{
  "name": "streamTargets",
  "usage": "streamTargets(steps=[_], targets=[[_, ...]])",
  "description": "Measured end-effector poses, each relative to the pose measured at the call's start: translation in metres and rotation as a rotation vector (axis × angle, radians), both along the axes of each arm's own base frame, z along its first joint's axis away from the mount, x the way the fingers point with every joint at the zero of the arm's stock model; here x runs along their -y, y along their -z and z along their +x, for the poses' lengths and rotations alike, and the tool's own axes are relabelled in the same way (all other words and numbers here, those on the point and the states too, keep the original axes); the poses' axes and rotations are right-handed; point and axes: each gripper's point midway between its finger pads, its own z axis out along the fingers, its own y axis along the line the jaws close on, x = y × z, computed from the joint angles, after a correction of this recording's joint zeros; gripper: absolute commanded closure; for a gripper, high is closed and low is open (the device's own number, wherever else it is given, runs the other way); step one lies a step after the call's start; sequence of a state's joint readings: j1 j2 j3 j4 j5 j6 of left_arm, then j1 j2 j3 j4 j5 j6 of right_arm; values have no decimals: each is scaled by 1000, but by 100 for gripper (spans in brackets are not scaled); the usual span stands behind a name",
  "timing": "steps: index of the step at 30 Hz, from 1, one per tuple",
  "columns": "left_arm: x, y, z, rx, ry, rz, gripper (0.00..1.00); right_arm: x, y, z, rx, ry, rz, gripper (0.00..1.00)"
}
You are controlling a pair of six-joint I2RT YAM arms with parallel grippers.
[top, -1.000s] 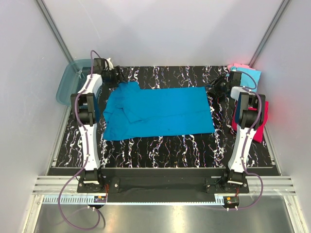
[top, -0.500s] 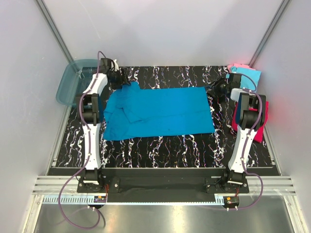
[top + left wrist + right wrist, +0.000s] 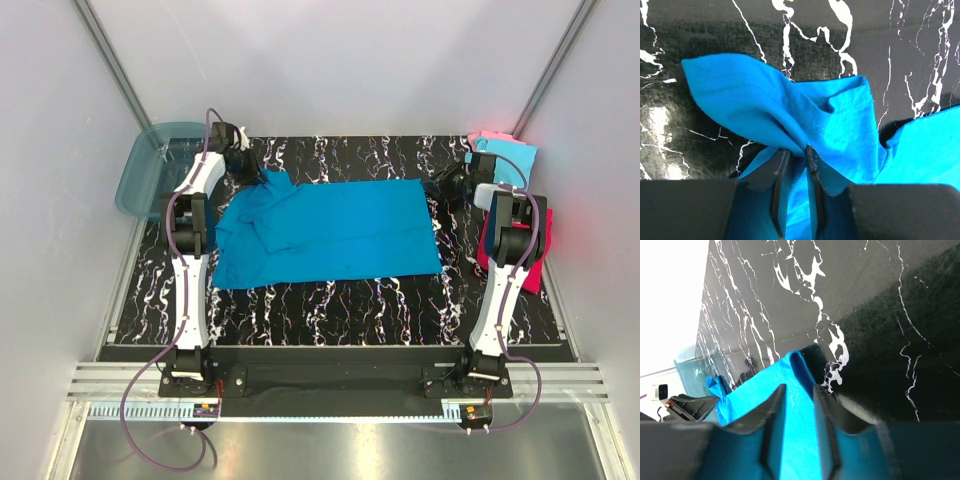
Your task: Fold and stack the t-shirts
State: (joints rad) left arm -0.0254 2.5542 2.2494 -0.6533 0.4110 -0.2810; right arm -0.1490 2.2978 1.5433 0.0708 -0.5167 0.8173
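Left pincer point(image 3: 796, 152) clamps one far corner of teal-blue t-shirt point(image 3: 340, 230), right pincer is still open around the other.

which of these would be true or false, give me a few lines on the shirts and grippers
1. The left gripper pinches the teal shirt. True.
2. The teal shirt lies in the tub. False: it is spread on the table; the tub sits at the far left.
3. A red shirt lies at the table's right edge. True.
4. The right gripper is at the teal shirt's near edge. False: it is at the far right corner, with cloth between its fingers.
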Motion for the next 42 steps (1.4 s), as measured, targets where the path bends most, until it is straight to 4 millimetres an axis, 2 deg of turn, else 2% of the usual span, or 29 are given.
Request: streamTargets(steps=[5, 10, 14, 20, 23, 26, 27, 28, 29, 30, 31, 42], targets=[[-1, 0, 0, -1, -1, -2, 78, 0, -1, 3, 3, -1, -1, 58], [-3, 0, 1, 3, -4, -8, 79, -2, -4, 17, 24, -9, -5, 57], [-3, 3, 1, 4, -5, -15, 79, -15, -1, 26, 24, -37, -10, 58], [-4, 2, 1, 5, -3, -25, 80, -35, 1, 26, -1, -75, -14, 57], [-4, 3, 1, 5, -3, -27, 82, -38, 3, 24, -15, -87, -22, 62], [-4, 4, 2, 9, -2, -33, 85, -36, 7, 22, -25, -88, -41, 85], [-4, 4, 2, 9, -2, -34, 87, -35, 9, 21, -33, -84, -49, 97], [-4, 4, 2, 11, -2, -38, 89, -34, 11, 19, -42, -83, -55, 100], [-4, 4, 2, 12, -3, -42, 91, -33, 13, 18, -52, -79, -59, 100], [-3, 4, 3, 14, -2, -45, 98, -33, 14, 18, -54, -76, -61, 100], [-3, 4, 3, 17, -4, -51, 100, -32, 14, 18, -55, -73, -64, 100], [-3, 4, -2, 38, -28, -66, 100, -30, 13, 21, -40, -64, -75, 100]])
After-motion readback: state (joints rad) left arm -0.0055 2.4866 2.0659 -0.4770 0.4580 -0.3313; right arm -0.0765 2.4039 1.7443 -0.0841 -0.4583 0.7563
